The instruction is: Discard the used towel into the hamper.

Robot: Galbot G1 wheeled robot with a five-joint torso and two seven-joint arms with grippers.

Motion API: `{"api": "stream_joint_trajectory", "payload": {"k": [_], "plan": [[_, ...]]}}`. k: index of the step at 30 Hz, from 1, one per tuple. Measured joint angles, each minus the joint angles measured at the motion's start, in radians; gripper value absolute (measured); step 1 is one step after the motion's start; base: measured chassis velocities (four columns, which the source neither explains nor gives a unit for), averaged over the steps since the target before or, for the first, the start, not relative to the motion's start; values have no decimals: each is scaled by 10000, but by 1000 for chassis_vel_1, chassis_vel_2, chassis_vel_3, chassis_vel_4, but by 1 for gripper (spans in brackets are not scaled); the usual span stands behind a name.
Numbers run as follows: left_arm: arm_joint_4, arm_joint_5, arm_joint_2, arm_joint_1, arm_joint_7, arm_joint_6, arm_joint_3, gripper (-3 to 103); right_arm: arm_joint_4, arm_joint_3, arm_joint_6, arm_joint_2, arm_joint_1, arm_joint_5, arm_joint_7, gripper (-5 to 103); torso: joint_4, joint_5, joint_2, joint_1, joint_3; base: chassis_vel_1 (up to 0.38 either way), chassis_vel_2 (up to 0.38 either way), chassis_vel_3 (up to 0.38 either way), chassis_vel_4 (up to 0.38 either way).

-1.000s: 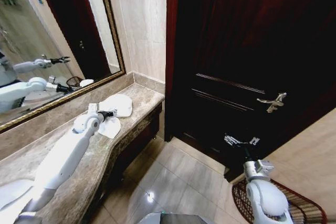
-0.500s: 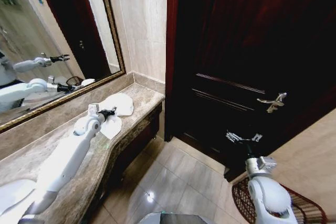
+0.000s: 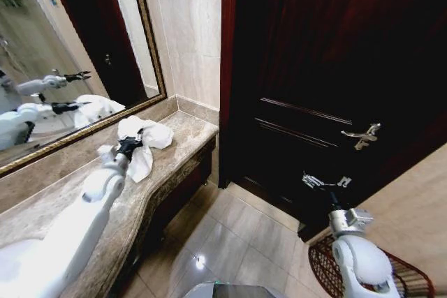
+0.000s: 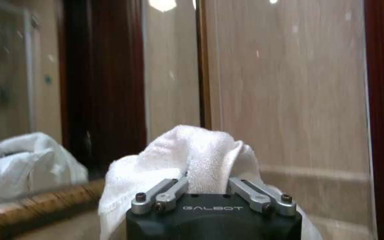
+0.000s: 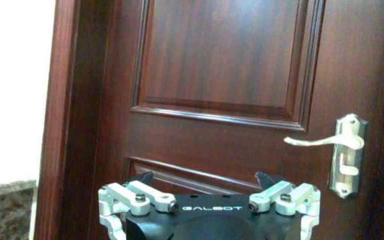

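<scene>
At about nine o'clock in the head view, the left hand (image 3: 130, 143) is clenched on a white terry towel (image 3: 143, 146), which is bunched into a soft crumpled mound with a loose flap hanging down toward the marbled stone tabletop (image 3: 91, 235). The left arm reaches forward and away from the robot along the tabletop, its white forearm running up from seven o'clock, the wrist raised so that the towel sits just above the stone near the far corner. In the left wrist view the towel (image 4: 192, 165) rises in a rounded fold between the pinching fingers (image 4: 157, 195) of the left hand (image 4: 209, 192), its looped weave plain to see. Behind it the gold-framed mirror (image 3: 63, 54) repeats the arm and the white bundle.

Toward centre stands a dark mahogany door (image 3: 328, 68) with a silver lever handle (image 3: 362, 135) at three o'clock. The right hand (image 3: 323, 181) hangs at four o'clock before the door, its fingers spread apart and empty; the right wrist view shows that hand (image 5: 209, 192) facing the door panel. At five o'clock, low on the tiled floor, the dark red-brown wicker hamper (image 3: 412, 277) sits partly behind the right arm, well apart from the towel.
</scene>
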Motion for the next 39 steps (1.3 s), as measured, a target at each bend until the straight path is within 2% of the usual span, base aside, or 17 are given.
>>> {"api": "stream_joint_trajectory", "payload": {"k": [2,3,8,10,11,12,14,20,30,39], "plan": [[-432,69,-185,379,99,-229,-437,10,147,58,3,46,-106,32,-8,100,-1,3,0,-1,0,0,0,0,0],[-769,125,-323,693,245,-369,-758,10,273,103,9,67,-179,76,-9,100,-12,-2,1,-1,0,0,0,0,0],[-1717,219,-773,1597,510,-565,-1598,10,593,152,26,74,-292,193,-12,100,-7,4,0,0,0,0,0,0,0],[-2286,227,-1155,2202,675,-635,-2038,10,803,176,37,97,-370,293,-13,100,-3,1,1,0,0,0,0,0,0],[-2826,268,-1587,2817,831,-706,-2393,10,975,206,43,110,-478,396,-27,100,-3,1,1,-1,-1,0,0,0,0],[-2826,268,-1587,2817,831,-706,-2393,10,975,206,43,110,-478,396,-27,100,-3,1,1,-1,-1,0,0,0,0],[-3414,562,-2158,3607,933,-817,-2557,10,1179,248,44,131,-608,552,-38,100,-3,2,1,-1,-1,0,0,0,0],[-4093,1444,-3064,4591,891,-1112,-2102,10,1600,315,-66,219,-823,823,-236,100,-6,2,1,-1,0,0,0,0,0],[-4235,2274,-3360,4920,1080,-1377,-1694,10,1850,526,-336,222,-1141,1103,-657,100,-7,3,0,2,1,0,0,0,0],[-4333,3201,-3717,4963,1127,-1385,-779,10,1861,891,-378,-21,-1285,1282,-726,100,-7,2,-1,0,2,67,-79,-88,69]]}}
